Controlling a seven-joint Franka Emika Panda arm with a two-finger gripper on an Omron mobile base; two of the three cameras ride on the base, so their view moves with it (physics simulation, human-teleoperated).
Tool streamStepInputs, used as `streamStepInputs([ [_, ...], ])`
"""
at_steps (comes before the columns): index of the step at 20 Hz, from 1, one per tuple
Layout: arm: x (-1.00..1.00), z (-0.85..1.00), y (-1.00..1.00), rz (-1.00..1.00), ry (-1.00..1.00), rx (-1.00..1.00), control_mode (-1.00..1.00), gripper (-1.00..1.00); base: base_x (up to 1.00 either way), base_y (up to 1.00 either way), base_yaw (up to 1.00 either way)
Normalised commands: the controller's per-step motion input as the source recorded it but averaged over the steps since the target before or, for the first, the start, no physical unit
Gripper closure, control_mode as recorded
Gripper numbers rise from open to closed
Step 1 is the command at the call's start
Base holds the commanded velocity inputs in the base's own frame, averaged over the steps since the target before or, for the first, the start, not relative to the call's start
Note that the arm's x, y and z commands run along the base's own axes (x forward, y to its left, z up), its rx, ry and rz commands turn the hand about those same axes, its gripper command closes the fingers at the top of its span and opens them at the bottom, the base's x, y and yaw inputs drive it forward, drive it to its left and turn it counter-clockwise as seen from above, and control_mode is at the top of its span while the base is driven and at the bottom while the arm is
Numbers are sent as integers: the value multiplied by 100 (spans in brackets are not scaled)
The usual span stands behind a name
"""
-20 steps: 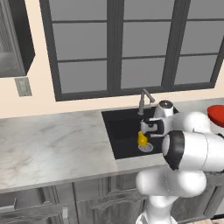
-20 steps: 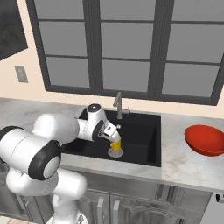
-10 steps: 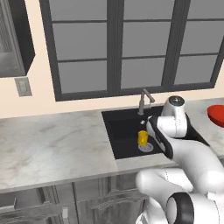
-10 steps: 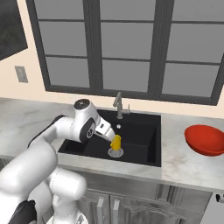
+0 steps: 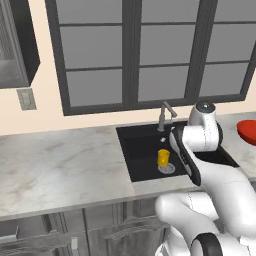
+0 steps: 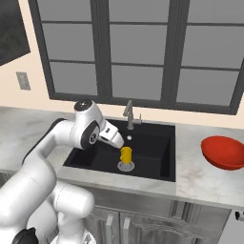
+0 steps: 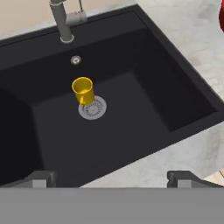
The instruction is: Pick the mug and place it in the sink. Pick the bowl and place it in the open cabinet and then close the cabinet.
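Sitting upright on sink (image 7: pixel 175 100) drain: mug (image 7: pixel 82 90), faucet (image 7: pixel 61 19) behind; bowl (image 6: pixel 224 152) on counter beside sink; gripper (image 7: pixel 111 179) fingers wide, empty.

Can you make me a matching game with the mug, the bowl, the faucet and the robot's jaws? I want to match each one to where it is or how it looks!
Things:
1. mug
2. bowl
3. faucet
4. gripper

Places or states:
A. red, resting on the marble counter to the right of the sink
B. jaws wide apart, holding nothing, up above the basin
C. yellow, standing upright by the round silver drain
D. grey metal, rising from the back edge of the basin

Pairs: 1-C, 2-A, 3-D, 4-B
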Motion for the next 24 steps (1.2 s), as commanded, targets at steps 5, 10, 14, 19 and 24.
streamStepInputs([
  [5,-29,1,1,6,2,7,-100,-100,0,0,0],
  [10,-13,10,9,15,0,2,-100,-100,0,0,0],
  [14,0,13,14,16,0,0,-100,-100,0,0,0],
  [19,-14,32,3,10,0,-1,-100,-100,0,0,0],
  [24,-27,63,0,3,2,-7,-100,-100,0,0,0],
])
